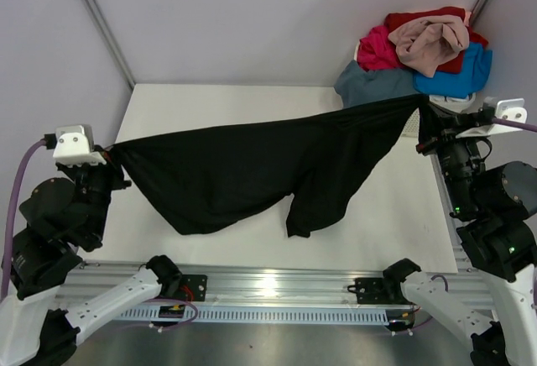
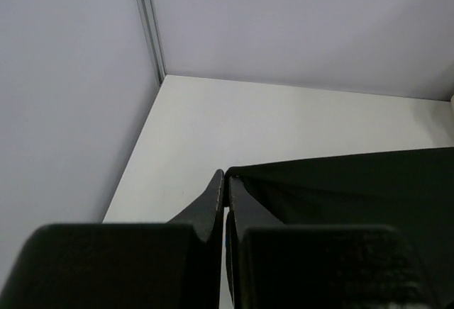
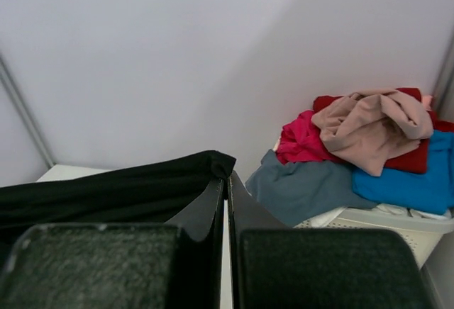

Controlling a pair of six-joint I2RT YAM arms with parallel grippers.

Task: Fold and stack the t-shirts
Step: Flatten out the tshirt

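Over the bench (image 1: 252, 106), black shirt (image 1: 252, 169) hangs stretched between two clenched tools. Left tool (image 1: 109, 153) pinches one corner, right tool (image 1: 422, 117) the other. Lower edge hangs above the surface. Cloth looks light, limp and prone to slipping, so it is best gripped at corners or seams. Basket (image 3: 397, 227), far right, holds heaped shirts (image 3: 369, 128): beige-pink on top, then red, magenta, blue, grey-blue.

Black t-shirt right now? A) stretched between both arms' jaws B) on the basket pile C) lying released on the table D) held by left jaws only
A: the black t-shirt is pulled out between the left jaws and the right jaws, each shut on one end in its wrist view.
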